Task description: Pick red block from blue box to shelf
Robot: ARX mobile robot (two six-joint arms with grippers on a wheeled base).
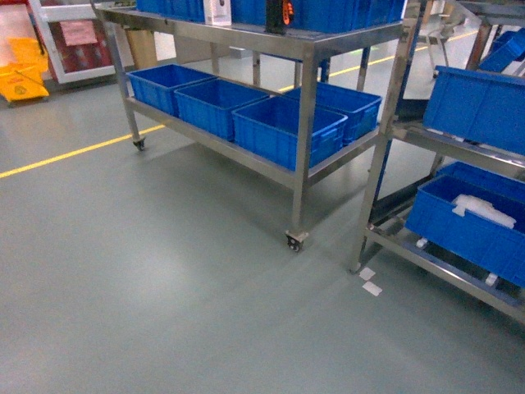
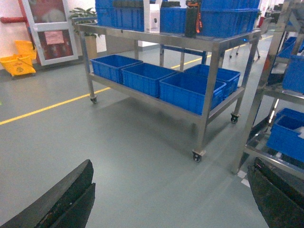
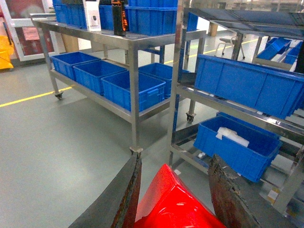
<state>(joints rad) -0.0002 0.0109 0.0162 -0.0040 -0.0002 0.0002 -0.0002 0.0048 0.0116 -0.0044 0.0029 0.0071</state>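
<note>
In the right wrist view the glossy red block (image 3: pixel 171 204) sits tilted between the two dark fingers of my right gripper (image 3: pixel 175 159), which is shut on it. My left gripper (image 2: pixel 172 164) stands open over bare grey floor, with nothing between its fingers. The stainless-steel shelf (image 1: pixel 307 123) on caster wheels stands ahead, also seen in the left wrist view (image 2: pixel 209 85) and the right wrist view (image 3: pixel 133 85). Blue boxes are in view. Neither gripper shows in the head view.
Dark blue ribbed crates (image 1: pixel 287 131) fill the shelf's lower tier and top. A second steel rack (image 1: pixel 385 148) with more blue crates (image 1: pixel 472 217) stands at the right. A yellow floor line (image 1: pixel 74 152) and a yellow bucket (image 1: pixel 20 74) lie at the left.
</note>
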